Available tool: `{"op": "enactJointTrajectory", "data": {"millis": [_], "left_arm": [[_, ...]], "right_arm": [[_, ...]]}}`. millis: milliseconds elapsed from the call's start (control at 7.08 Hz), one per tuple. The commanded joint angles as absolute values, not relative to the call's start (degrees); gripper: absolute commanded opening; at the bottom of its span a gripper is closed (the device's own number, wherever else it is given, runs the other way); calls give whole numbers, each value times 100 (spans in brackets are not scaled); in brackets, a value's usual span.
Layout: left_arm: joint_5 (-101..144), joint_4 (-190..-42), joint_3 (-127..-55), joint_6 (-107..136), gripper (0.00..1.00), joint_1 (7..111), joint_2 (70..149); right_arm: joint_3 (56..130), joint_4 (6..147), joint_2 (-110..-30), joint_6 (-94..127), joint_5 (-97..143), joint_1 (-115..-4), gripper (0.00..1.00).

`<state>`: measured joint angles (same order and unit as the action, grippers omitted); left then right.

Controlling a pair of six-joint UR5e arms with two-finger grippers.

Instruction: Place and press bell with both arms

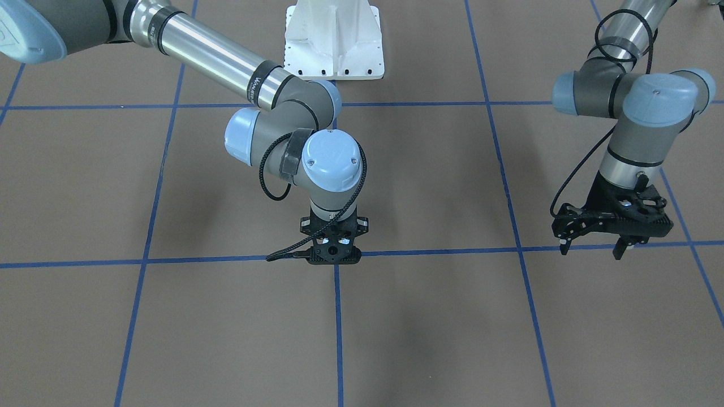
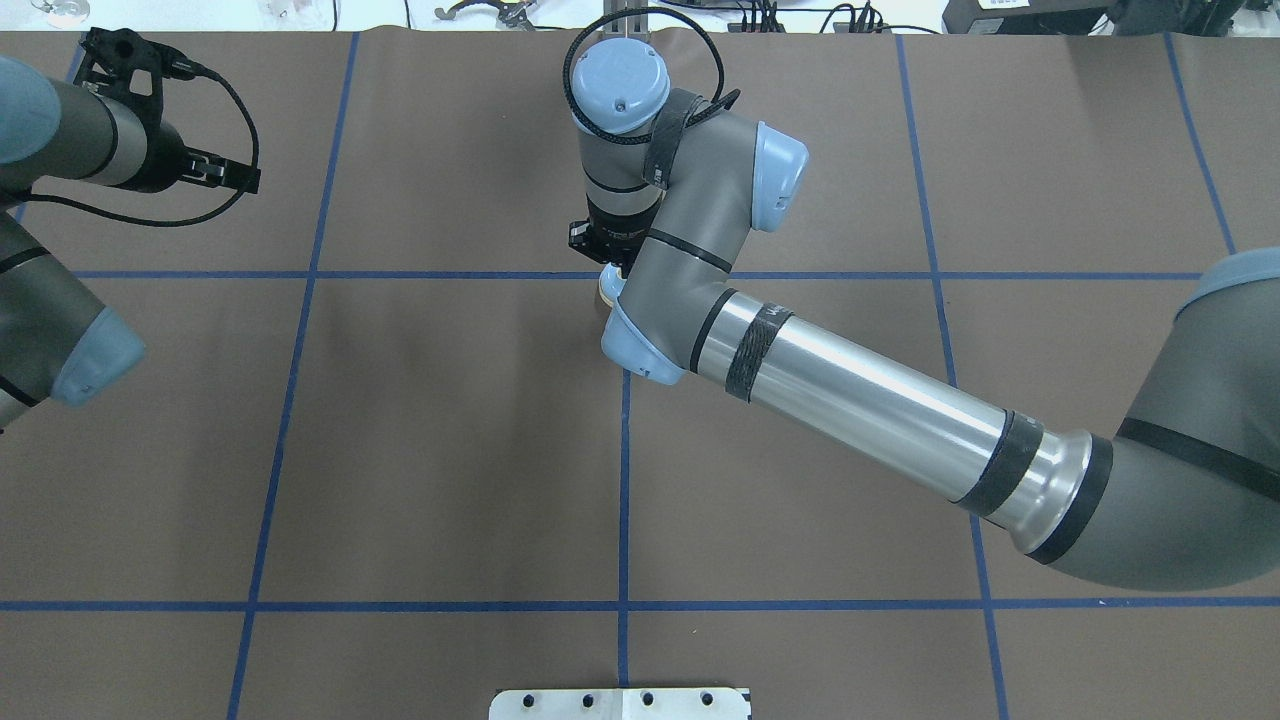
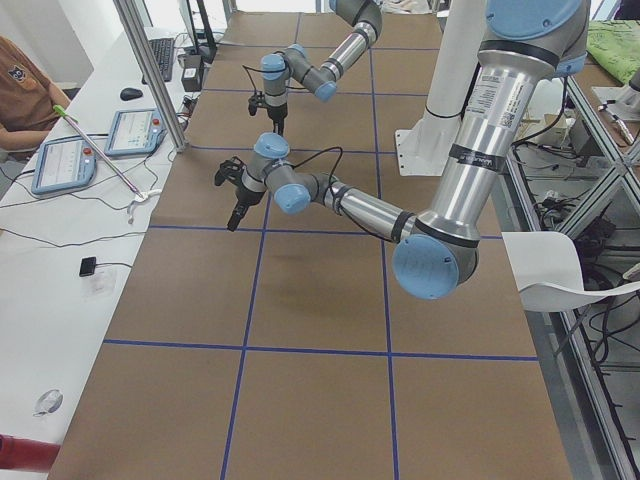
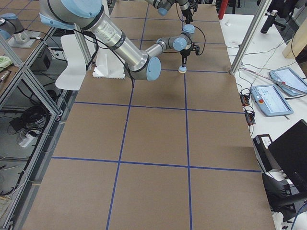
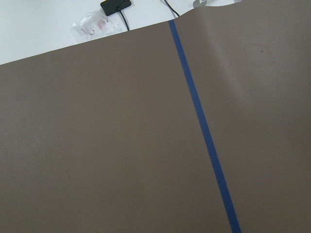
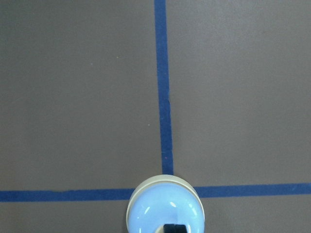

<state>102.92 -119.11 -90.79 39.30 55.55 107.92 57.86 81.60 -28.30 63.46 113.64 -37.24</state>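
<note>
Under the right tool [image 1: 334, 257] (grip: cannot tell) sits a glossy light-blue, cream-rimmed bell [image 6: 165, 208]; left tool [image 1: 591, 250] gapes.

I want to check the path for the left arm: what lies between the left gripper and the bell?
Only bare brown table crossed by a blue tape line lies between the left gripper and the bell; the front-facing and overhead views show it.

overhead/front: steep, opposed | sides: far, lengthwise | right wrist: close above bell [image 6: 165, 206] — right side shares it, probably
</note>
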Motion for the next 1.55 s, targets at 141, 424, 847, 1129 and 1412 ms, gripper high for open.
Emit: {"op": "enactJointTrajectory", "data": {"millis": [141,424,847,1129,1412], "left_arm": [[10292,-11918,-9079,3929,100,5555,10784],[10292,-11918,-9079,3929,100,5555,10784],[10309,-11918,-9088,3929,100,5563,10784],[10580,-11909,-9358,3903,100,5633,10470],[11395,-11822,-9457,3221,100,6324,10100]], "right_arm": [[5740,8156,-2839,6293,11355,-3709,0],[5748,8165,-2778,6232,11364,-3735,0],[6290,8392,-2794,6249,11487,-3954,0],[7351,8814,-3459,6197,11522,-4182,100],[8336,9322,-4416,5070,11645,-4708,100]]}}
